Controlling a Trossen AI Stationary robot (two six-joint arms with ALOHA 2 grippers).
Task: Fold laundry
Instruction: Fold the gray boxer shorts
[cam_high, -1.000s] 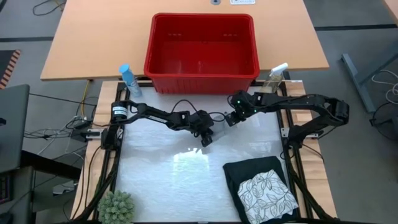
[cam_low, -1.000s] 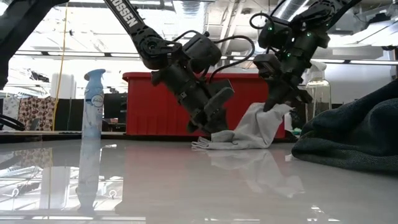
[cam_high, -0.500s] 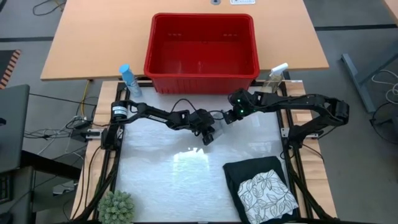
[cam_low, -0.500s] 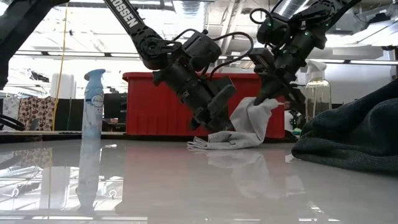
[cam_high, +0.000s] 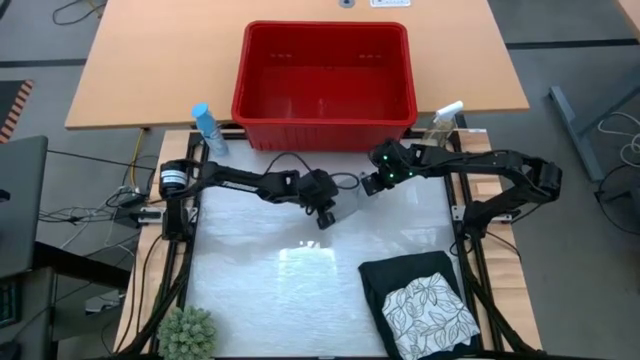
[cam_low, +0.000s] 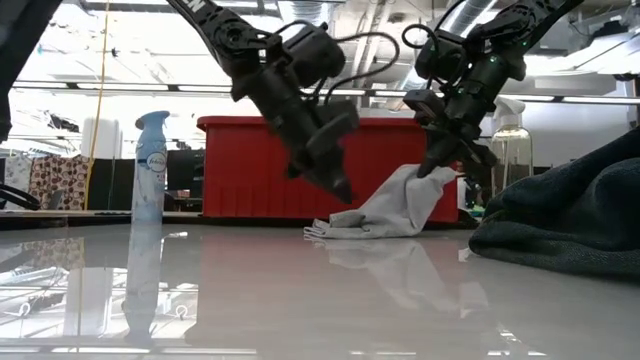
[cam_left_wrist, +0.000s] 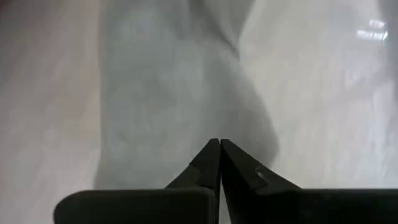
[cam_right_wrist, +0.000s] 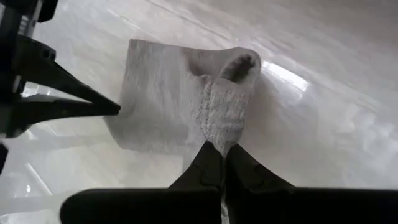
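The small grey cloth (cam_low: 385, 215) lies at the far middle of the table (cam_high: 260, 280), between my two grippers. One end of it is raised and the rest sits on the tabletop. My right gripper (cam_low: 437, 170) is shut on the raised end. My left gripper (cam_low: 343, 192) hangs shut just above the cloth's low end, touching nothing; its wrist view shows the closed tips (cam_left_wrist: 219, 144) over the cloth (cam_left_wrist: 174, 93). At the near right, a folded dark garment (cam_high: 400, 275) rests on the table with the white leaf-print cloth (cam_high: 430, 312) on top of it. My right gripper pinches a bunched, ribbed part of the cloth (cam_right_wrist: 217, 124) between its two fingers, at the cloth's upper end. The fingers slant down from above and from the table's right. That end is lifted; the cloth slopes down slack to its other end (cam_low: 330, 228) on the table.
A red basket (cam_high: 325, 85) stands behind the table's far edge. A blue spray bottle (cam_high: 208, 130) is at the far left corner and a clear one (cam_high: 442, 122) at the far right. A small green plant (cam_high: 188, 332) sits at the near left corner.
My left gripper, still shut, has risen off the cloth's low end and drawn back a little toward the table's left. The cloth's low end stays on the table. My right gripper keeps its hold on the raised end.
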